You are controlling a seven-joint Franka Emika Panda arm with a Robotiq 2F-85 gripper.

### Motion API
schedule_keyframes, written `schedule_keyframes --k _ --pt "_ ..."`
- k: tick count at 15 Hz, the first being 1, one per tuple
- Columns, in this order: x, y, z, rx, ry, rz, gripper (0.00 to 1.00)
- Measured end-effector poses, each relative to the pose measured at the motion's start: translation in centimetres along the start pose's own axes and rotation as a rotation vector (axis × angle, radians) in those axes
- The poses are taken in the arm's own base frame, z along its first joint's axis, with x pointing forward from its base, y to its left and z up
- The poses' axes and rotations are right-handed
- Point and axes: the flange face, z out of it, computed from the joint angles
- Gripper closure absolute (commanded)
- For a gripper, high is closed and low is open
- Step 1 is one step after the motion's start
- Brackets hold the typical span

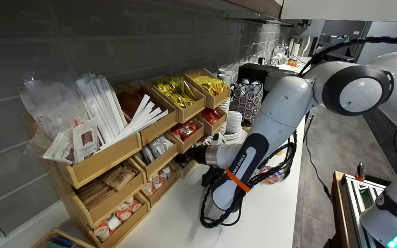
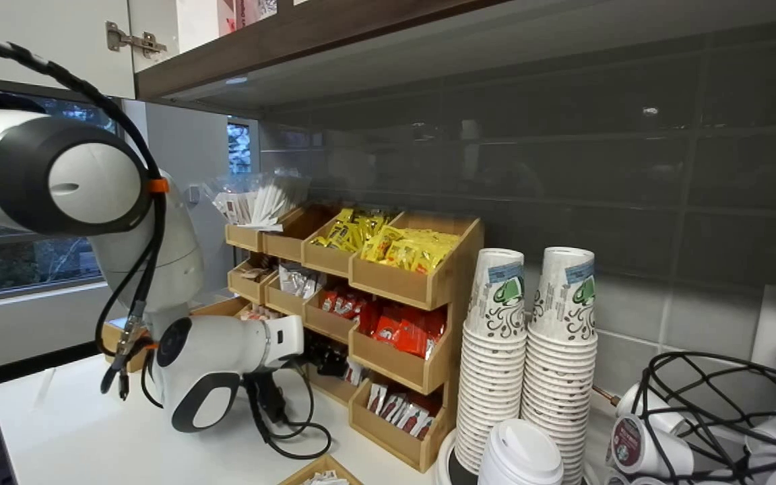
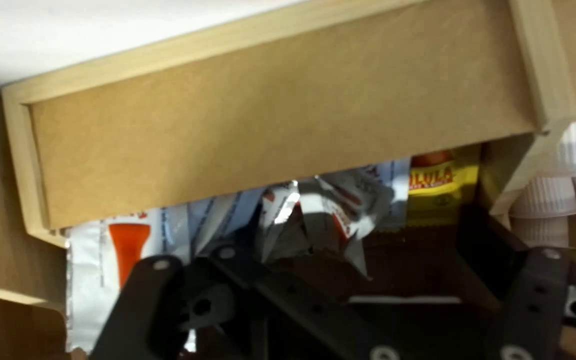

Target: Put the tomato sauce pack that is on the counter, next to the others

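My gripper reaches into a bottom-row compartment of the wooden organizer, its front panel facing the wrist camera. The dark fingers stand wide apart, open. Crumpled silver, white and red sachets lie along the panel, in the span between the fingers but not visibly gripped. A flatter white sachet with a red shape is partly behind the left finger. These seem to be the others; I cannot tell which is the tomato sauce pack. None shows on the visible white counter. In both exterior views the gripper is partly hidden.
A yellow hot-sauce sachet sits at the compartment's right end. Trays above hold red packets and yellow packets. Stacked paper cups stand beside the organizer. A purple-patterned bag lies behind the forearm; a cabinet hangs overhead.
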Motion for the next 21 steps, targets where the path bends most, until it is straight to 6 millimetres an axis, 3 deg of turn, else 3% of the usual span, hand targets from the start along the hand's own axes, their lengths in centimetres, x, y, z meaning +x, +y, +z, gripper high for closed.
schedule_keyframes --k 3,9,15,21 --pt "0.6 -0.4 -1.1 0.032 -0.018 -0.022 0.0" --pt "1.3 -3.4 -3.9 0.127 -0.058 -0.038 0.0" --pt "2.1 -3.2 -5.4 0.132 -0.093 -0.074 0.0" --pt "4.1 -2.2 -7.0 0.119 -0.157 -0.152 0.0"
